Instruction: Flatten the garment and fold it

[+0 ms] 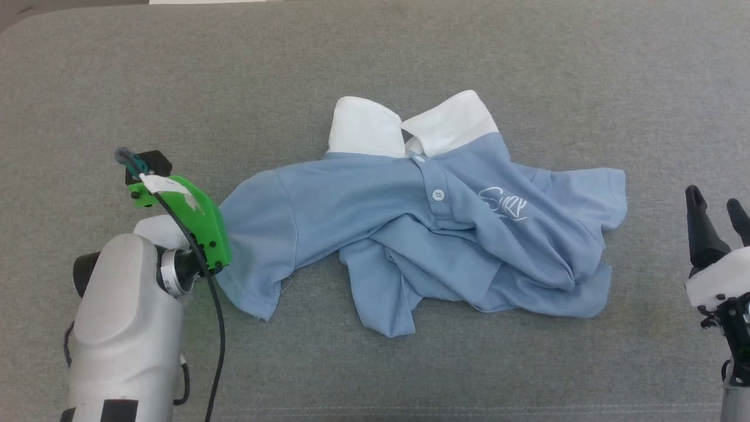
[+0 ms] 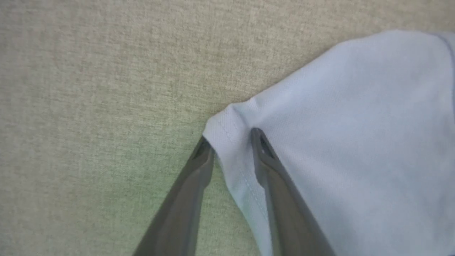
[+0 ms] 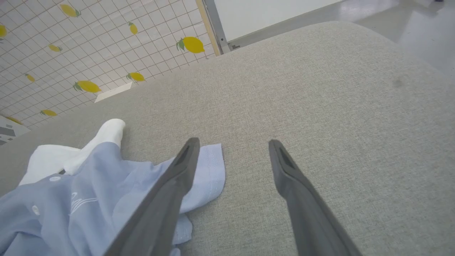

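Note:
The garment (image 1: pixel 375 199), a light blue short-sleeved shirt with a white collar (image 1: pixel 404 126), lies crumpled on the grey cushion, its lower half bunched up toward the chest. My left gripper (image 2: pixel 231 142) points down at the left sleeve (image 1: pixel 252 234). Its jaws stand apart, one finger (image 2: pixel 204 160) on the bare cushion and the other on the cloth, with the sleeve's hem corner (image 2: pixel 227 138) between them. In the head view the green wrist mount (image 1: pixel 193 217) hides those fingers. My right gripper (image 1: pixel 718 211) stands open and empty, right of the garment (image 3: pixel 89 199).
The grey fabric cushion (image 1: pixel 375 58) spreads wide around the shirt, with rounded far corners. Beyond its far edge the right wrist view shows a lemon-patterned tiled wall (image 3: pixel 89 42) and pale floor (image 3: pixel 408 21). A black cable (image 1: pixel 220 328) runs along my left arm.

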`<state>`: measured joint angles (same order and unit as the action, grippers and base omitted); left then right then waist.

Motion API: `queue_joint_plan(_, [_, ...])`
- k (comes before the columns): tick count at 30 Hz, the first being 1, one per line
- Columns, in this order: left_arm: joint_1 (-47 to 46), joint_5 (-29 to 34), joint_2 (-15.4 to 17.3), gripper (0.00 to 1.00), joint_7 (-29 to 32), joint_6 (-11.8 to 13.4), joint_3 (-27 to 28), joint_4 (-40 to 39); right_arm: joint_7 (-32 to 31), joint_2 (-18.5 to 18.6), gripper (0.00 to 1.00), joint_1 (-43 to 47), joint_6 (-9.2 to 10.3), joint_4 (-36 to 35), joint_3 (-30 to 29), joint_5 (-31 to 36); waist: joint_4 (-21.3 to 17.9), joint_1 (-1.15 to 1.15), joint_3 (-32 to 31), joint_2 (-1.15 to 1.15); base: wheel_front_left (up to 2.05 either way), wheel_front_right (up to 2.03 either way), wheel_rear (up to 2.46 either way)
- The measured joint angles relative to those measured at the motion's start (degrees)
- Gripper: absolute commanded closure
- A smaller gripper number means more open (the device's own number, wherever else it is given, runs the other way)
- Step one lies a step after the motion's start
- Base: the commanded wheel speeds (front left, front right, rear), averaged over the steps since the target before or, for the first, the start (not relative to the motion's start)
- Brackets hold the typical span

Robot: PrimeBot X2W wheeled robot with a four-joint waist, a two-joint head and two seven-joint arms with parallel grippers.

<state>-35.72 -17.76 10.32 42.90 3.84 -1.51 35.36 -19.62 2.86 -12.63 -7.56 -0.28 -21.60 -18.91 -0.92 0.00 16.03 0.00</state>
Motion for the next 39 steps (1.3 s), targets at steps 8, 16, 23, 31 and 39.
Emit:
queue_joint_plan(8, [1.37, -3.77, -1.56, 1.0, -2.65, -0.78, 2.24, -3.93, -1.67, 0.03, 0.0, -1.74, 0.0, 0.12, 0.2, 4.2, 1.11, 0.0, -0.17, 0.0, 0.0, 0.0, 0.0])
queue_joint_plan(16, [4.65, -6.17, -2.61, 1.0, -6.27, -1.34, 3.67, -15.93, -14.89, 8.77, 0.0, -12.61, 0.0, 7.36, 7.15, 8.96, 1.38, 0.0, 1.64, 0.0, 0.0, 0.0, 0.0])
queue_joint_plan(23, [7.77, -6.53, -3.59, 1.0, -7.17, -1.25, 3.01, -25.2, -26.19, 15.39, 0.0, -20.98, 0.0, 16.71, 18.53, 9.57, 2.58, 0.01, 4.55, 0.0, 0.0, 0.0, 0.0])
queue_joint_plan(31, [10.01, -6.61, -4.54, 1.0, -7.25, -0.69, 1.89, -30.21, -31.92, 18.91, 0.0, -23.86, 0.0, 21.56, 26.99, 7.79, 4.68, 0.01, 7.2, 0.0, 0.0, 0.0, 0.0])
queue_joint_plan(39, [11.05, -7.03, -4.6, 1.0, -7.45, -0.41, 1.76, -30.67, -34.3, 20.24, 1.0, -25.25, 0.01, 22.41, 28.65, 4.13, 4.89, 0.01, 7.43, -0.01, 0.0, 0.0, 0.0])
